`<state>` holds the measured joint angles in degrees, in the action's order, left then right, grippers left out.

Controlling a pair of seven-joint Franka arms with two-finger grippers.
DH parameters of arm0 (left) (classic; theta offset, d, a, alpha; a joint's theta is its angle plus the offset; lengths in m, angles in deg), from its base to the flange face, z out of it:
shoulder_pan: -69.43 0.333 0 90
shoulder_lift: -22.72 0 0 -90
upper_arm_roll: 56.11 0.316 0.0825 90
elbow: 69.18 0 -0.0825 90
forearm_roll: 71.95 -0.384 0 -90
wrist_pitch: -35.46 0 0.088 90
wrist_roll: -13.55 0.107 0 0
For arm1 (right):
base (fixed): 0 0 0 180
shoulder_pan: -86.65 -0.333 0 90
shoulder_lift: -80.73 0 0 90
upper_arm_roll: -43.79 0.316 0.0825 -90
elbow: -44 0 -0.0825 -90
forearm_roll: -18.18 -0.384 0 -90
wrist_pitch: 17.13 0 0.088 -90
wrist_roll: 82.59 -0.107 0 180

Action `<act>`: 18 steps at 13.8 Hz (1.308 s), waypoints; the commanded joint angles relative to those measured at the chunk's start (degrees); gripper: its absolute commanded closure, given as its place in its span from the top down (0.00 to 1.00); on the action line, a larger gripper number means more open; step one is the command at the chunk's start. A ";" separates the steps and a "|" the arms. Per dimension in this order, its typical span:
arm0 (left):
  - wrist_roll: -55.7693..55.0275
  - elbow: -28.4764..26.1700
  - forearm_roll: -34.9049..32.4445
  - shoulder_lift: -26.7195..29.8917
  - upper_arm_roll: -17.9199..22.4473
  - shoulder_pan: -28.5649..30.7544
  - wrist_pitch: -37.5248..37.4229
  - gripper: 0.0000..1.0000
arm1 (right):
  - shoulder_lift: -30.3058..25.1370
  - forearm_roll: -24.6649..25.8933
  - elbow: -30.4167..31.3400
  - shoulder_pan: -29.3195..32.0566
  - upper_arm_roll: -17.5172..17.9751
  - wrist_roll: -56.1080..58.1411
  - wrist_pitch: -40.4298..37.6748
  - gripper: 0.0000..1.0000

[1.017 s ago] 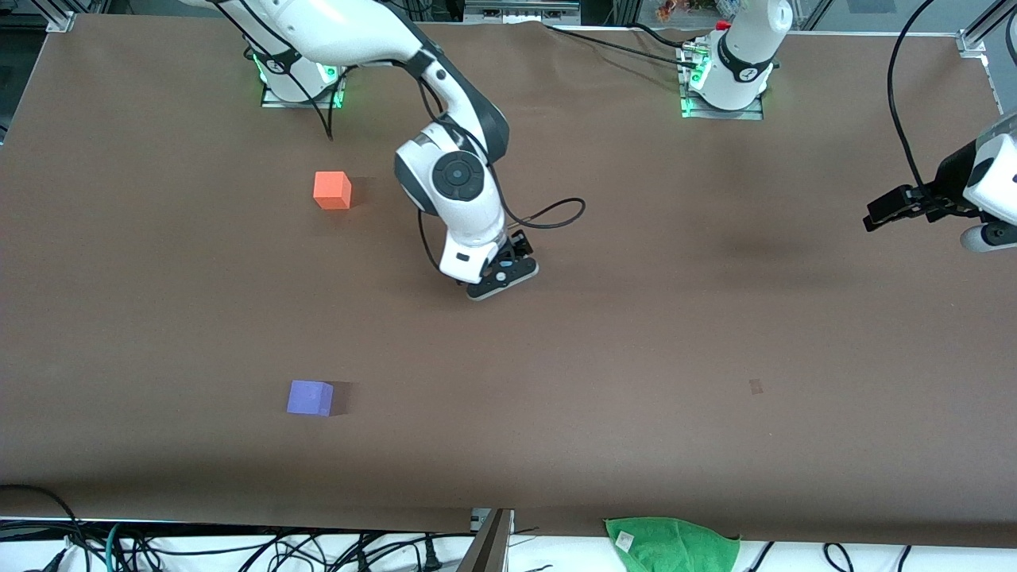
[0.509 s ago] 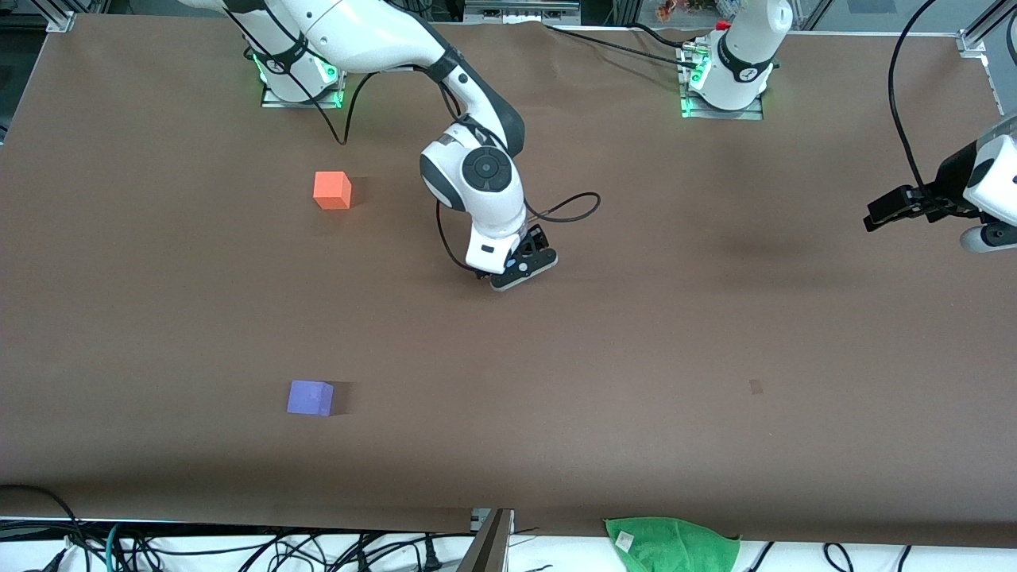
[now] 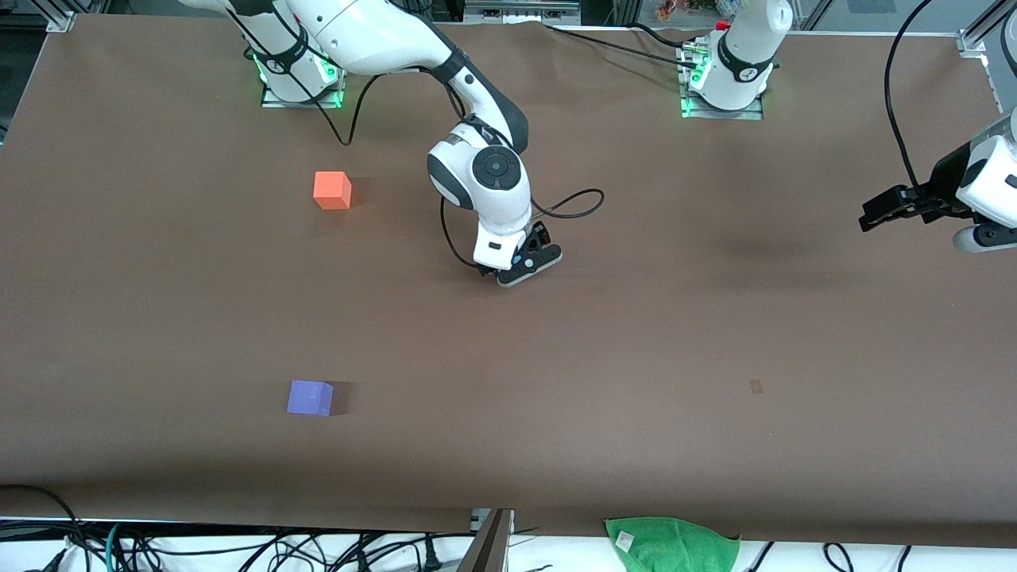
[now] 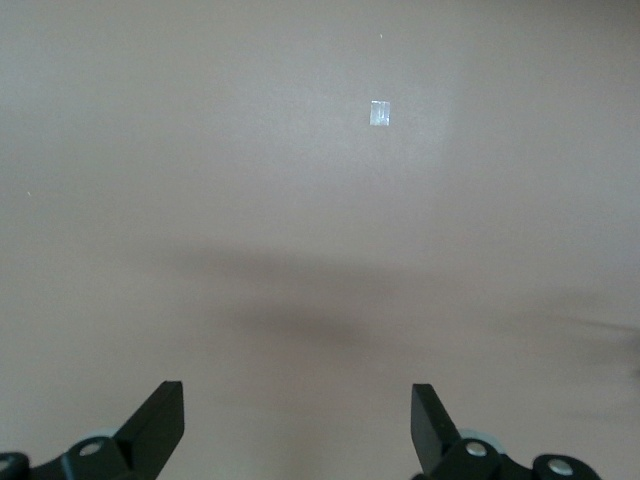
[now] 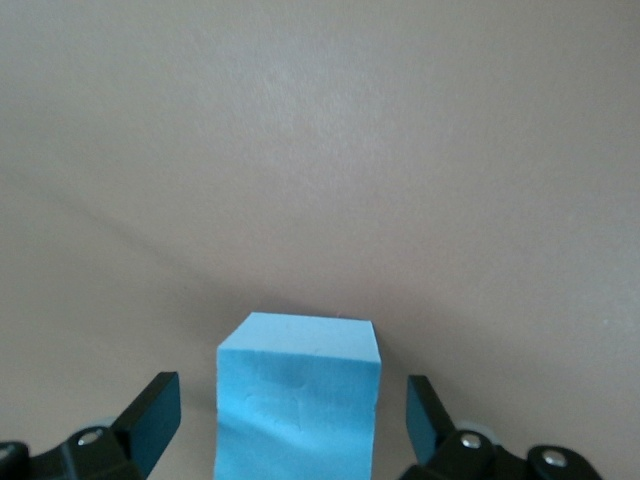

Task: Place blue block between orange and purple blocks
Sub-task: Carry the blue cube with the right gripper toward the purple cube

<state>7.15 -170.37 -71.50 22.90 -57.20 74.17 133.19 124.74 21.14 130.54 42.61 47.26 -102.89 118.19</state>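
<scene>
The purple block (image 3: pixel 310 397) is the landmark, lying on the brown table (image 3: pixel 636 357) nearest the front camera, toward the right arm's end. A small pale mark (image 3: pixel 755 387) on the table lies about as near the camera as the purple block, well apart from it toward the left arm's end. The right gripper (image 5: pixel 290 430) is low over the middle of the table, farther from the camera than the purple block. Its jaws stand wide with the blue block (image 5: pixel 298 400) between the fingers (image 5: pixel 150 415), a gap on each side, so they do not grip it. The blue block is hidden under the arm in the front view. The orange block (image 3: pixel 331 191) sits farther still from the camera than the purple block, well apart from it. The left gripper (image 4: pixel 298 420) waits in the air over the left arm's end of the table, jaws wide and empty.
</scene>
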 commanded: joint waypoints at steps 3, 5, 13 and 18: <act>1.22 0.47 1.21 -0.09 0.38 -0.08 -0.70 1.00 | -0.16 1.18 1.52 -1.66 -0.57 -2.46 -0.58 1.00; 1.22 0.38 1.21 -0.09 0.38 -0.08 -0.70 1.00 | -0.16 1.26 2.05 -2.45 -0.57 -3.77 -0.49 1.00; 1.22 0.29 1.21 -0.09 0.38 -0.17 -0.70 1.00 | -0.42 1.09 2.31 -2.28 -0.74 -3.87 -0.05 0.31; 1.13 0.29 1.21 -0.09 0.38 -0.26 -0.70 1.00 | -5.24 0.48 1.78 -1.84 -6.09 -3.69 -2.32 0.30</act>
<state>7.15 -170.50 -71.49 22.89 -57.16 74.16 133.19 123.04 21.22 131.30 40.67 43.12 -105.41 117.98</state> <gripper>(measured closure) 0.000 0.423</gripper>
